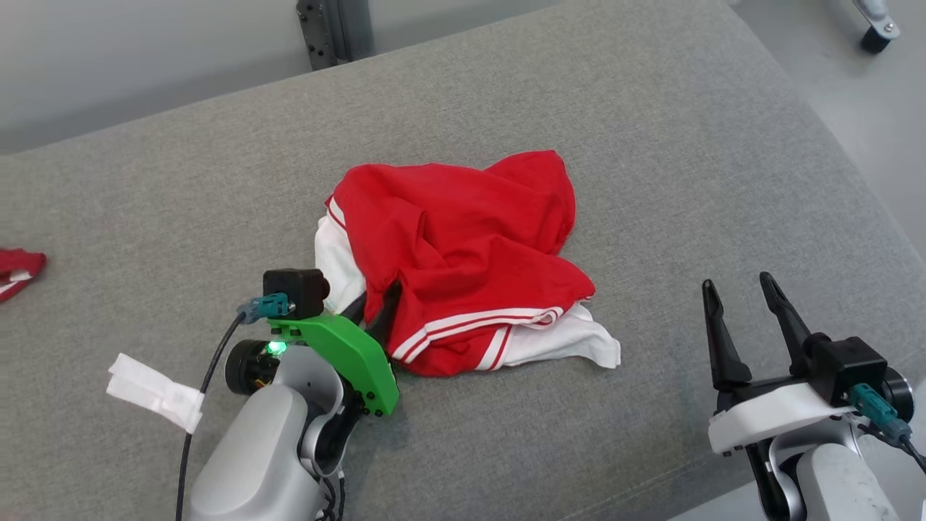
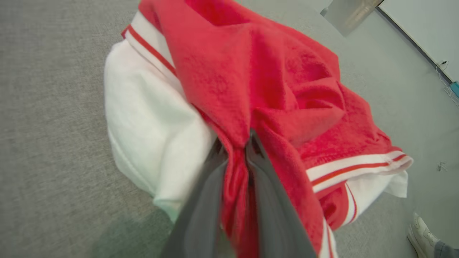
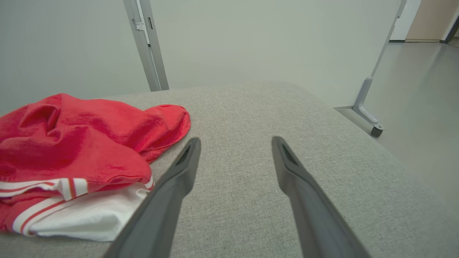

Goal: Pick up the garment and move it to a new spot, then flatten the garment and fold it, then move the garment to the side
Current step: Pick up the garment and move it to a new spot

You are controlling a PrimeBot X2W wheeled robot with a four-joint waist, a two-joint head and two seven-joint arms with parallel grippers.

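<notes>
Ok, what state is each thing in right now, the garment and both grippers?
garment: crumpled in a heap, not yet flattened or folded.
left gripper: closed on a red fold of the garment.
right gripper: open, empty, apart from the garment.

Red-and-white garment [image 1: 463, 239], striped trim; grey table top
</notes>
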